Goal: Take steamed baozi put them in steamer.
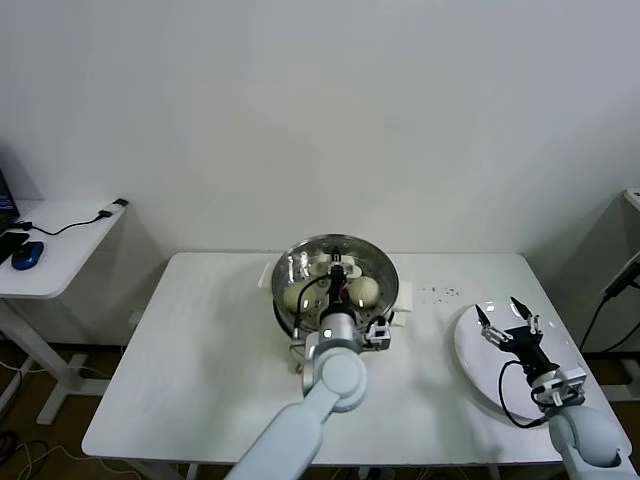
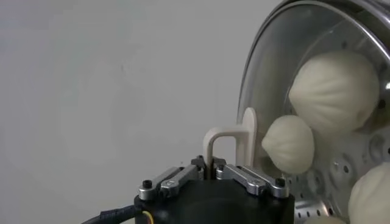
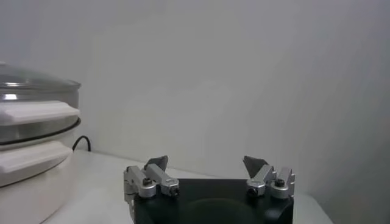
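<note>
The steamer (image 1: 386,268) stands at the back middle of the white table, with cream-white baozi inside it (image 1: 365,290) (image 1: 295,297). A glass lid (image 2: 268,61) lies over it. Through the lid I see four baozi in the left wrist view (image 2: 335,91) (image 2: 289,144) (image 2: 372,195). My left gripper (image 1: 338,273) (image 2: 210,163) is above the steamer's middle, shut on the lid's cream arched handle (image 2: 234,137). My right gripper (image 1: 507,318) (image 3: 205,161) is open and empty over the bare white plate (image 1: 475,365) at the right. The lidded steamer also shows in the right wrist view (image 3: 30,91).
A white side table (image 1: 60,250) with a blue mouse (image 1: 28,255) and a cable stands at the far left. Dark specks (image 1: 440,292) lie on the table between steamer and plate. The plate sits near the table's right edge.
</note>
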